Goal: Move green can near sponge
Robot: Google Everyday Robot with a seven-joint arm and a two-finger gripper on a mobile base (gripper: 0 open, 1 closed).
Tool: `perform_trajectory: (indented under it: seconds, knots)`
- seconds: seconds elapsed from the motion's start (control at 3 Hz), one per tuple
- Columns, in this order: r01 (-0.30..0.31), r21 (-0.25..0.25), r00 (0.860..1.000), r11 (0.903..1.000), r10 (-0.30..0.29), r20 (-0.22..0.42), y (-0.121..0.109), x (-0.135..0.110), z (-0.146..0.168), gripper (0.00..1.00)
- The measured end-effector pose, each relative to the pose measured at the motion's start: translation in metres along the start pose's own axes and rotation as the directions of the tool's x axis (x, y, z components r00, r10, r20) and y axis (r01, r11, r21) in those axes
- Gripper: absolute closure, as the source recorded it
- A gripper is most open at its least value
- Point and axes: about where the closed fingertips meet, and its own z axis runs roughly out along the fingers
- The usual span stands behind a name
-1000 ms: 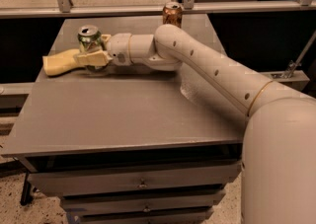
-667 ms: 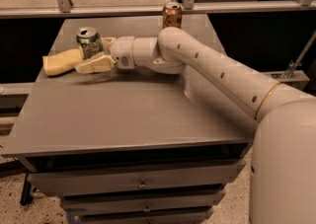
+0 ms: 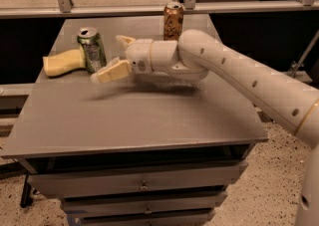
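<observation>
At the upper left of the frame, the sponge (image 3: 61,62) lies flat on the grey table (image 3: 149,120), near its left edge. Its right end runs behind the green can (image 3: 91,49), which stands upright beside it. Whether the two touch or only sit just beside each other cannot be told from this angle. With the can that close, the goal looks met as things lie.

Just right of the can, the gripper (image 3: 111,56) hangs low over the tabletop and points left. Its cream fingers (image 3: 112,71) are spread wide and hold nothing. The lower one reaches toward the can's base and the upper one angles up behind it. The can stands outside the tips rather than between them, so it is bearing its own weight. That wide spread suits clearing the can without knocking it over.

Further right, at the table's far edge, a brown-orange can (image 3: 173,20) stands upright, well apart from the pair and out of the way. The white arm (image 3: 239,70) runs off toward the lower right of the frame.
</observation>
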Motion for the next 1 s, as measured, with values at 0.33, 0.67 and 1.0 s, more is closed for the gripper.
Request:
perform_trajectory:
  seconds: [0.33,0.67,1.0]
  knots:
    - [0.049,0.051,0.999,0.9975,-0.049,-0.011,0.018,-0.012,-0.055,0.0]
    - [0.099,0.136,0.995,0.9857,-0.099,-0.007,0.043,-0.027,-0.107,0.0]
    - [0.094,0.204,0.996,0.9745,-0.092,-0.017,0.035,-0.02,-0.148,0.0]
